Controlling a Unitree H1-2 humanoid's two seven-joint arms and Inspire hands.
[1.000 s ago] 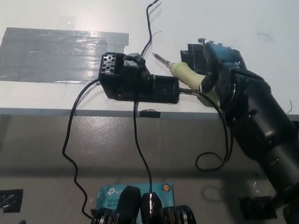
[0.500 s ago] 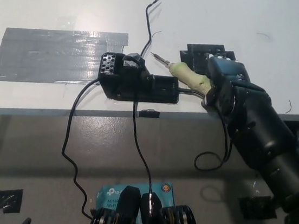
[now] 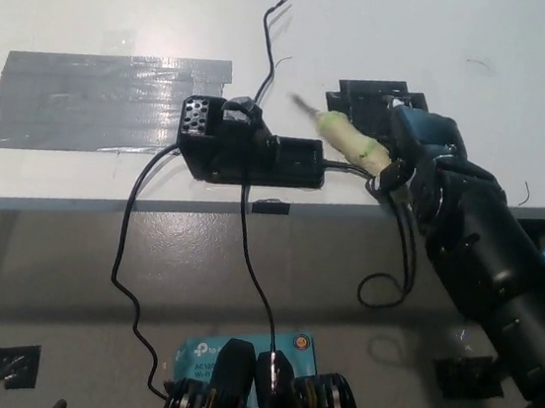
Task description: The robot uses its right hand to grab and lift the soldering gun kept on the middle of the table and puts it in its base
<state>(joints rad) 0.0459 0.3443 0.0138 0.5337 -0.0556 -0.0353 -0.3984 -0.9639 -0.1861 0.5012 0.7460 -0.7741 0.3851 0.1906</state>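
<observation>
- The soldering gun (image 3: 348, 140) has a pale yellow-green handle and a thin metal tip; the tip is blurred and points up-left.
- It sits in my right hand (image 3: 420, 154), which is clasped around the rear of its handle, above the desk (image 3: 423, 33) near the front edge.
- The tip is just behind the right end of the base (image 3: 249, 149), a black block with a perforated square at its left end.
- A black cord (image 3: 401, 250) drops from the gun over the desk edge and loops below.
- Grey tape (image 3: 96, 98) lies flat to the base's left.
- A black bracket (image 3: 370, 97) behind my hand is partly hidden by it.
- My left hand is out of view.
</observation>
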